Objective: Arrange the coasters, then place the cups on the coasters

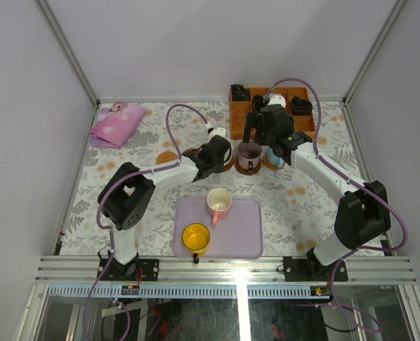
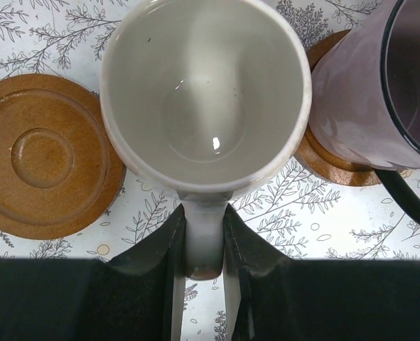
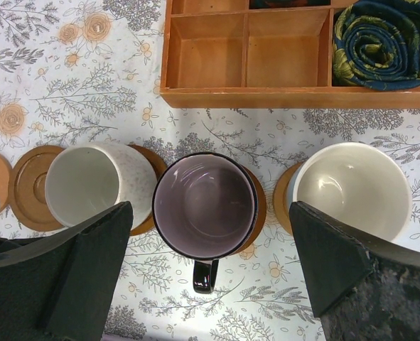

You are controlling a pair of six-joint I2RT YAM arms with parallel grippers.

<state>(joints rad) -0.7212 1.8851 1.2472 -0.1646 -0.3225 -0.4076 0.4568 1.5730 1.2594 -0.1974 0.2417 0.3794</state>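
My left gripper (image 2: pixel 205 229) is shut on the handle of the cream-white cup (image 2: pixel 206 92), which sits over a coaster (image 3: pixel 147 186); I cannot tell whether it rests on it. An empty coaster (image 2: pixel 46 153) lies just left of it. The purple-grey cup (image 3: pixel 205 206) stands on its coaster (image 3: pixel 256 213), and the light blue cup (image 3: pixel 352 188) stands on another coaster (image 3: pixel 283 195). Above the purple-grey cup my right gripper (image 3: pixel 211 249) hangs open, holding nothing. The pink cup (image 1: pixel 219 202) and the yellow cup (image 1: pixel 196 236) stand on the lavender tray (image 1: pixel 244 234).
The orange-brown compartmented box (image 1: pixel 239 122) stands at the back behind the row of cups, with dark rolled cloths (image 3: pixel 384 42) in it. A pink cloth (image 1: pixel 117 126) lies at the back left. Both arms crowd the middle of the flowered table cover.
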